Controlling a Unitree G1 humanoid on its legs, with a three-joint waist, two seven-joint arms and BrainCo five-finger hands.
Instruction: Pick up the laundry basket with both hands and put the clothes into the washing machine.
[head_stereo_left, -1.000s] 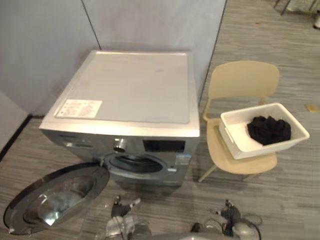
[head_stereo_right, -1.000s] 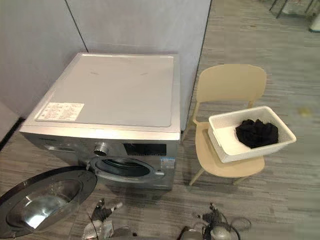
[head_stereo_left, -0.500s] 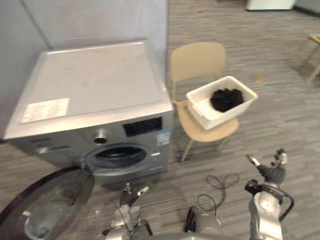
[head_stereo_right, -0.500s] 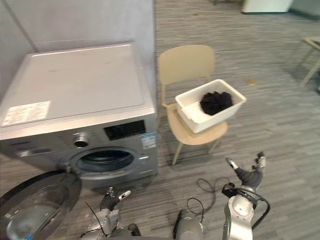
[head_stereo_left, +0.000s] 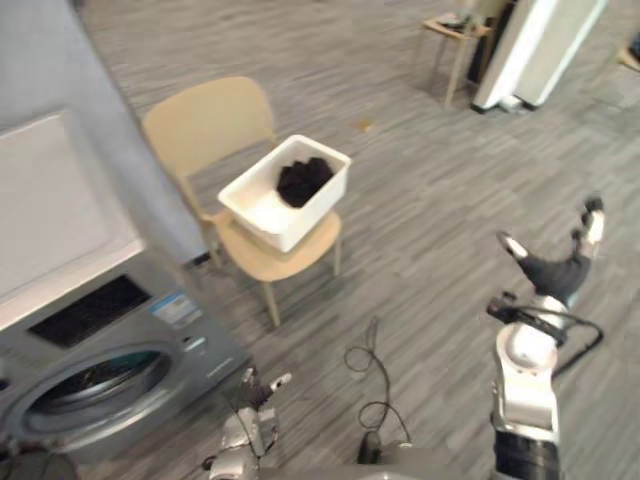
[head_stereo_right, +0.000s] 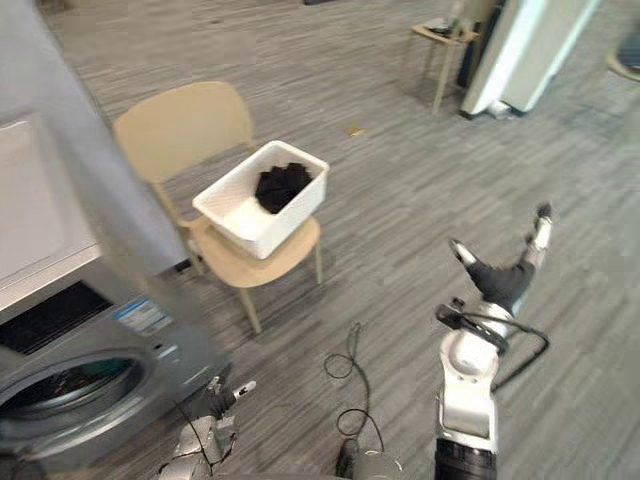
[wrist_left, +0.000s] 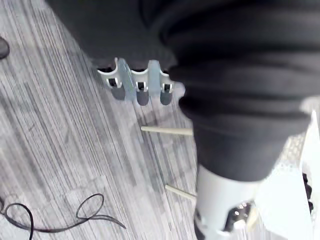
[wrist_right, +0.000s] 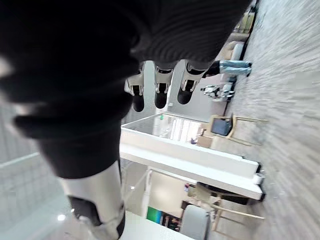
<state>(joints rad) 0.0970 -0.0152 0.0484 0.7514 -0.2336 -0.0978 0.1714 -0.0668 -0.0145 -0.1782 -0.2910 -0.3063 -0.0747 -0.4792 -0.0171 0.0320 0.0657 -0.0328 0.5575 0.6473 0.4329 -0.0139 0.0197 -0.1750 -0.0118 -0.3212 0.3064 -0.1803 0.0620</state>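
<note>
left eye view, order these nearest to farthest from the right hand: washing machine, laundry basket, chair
From the right hand:
1. laundry basket, ahead and to its left, sitting on the seat.
2. chair, under and behind the basket; nearly a tie with it.
3. washing machine, far over on the left.

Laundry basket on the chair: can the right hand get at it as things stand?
Probably not yet: the open right hand hangs over the floor well apart from the laundry basket on the chair; nothing stands between them.
</note>
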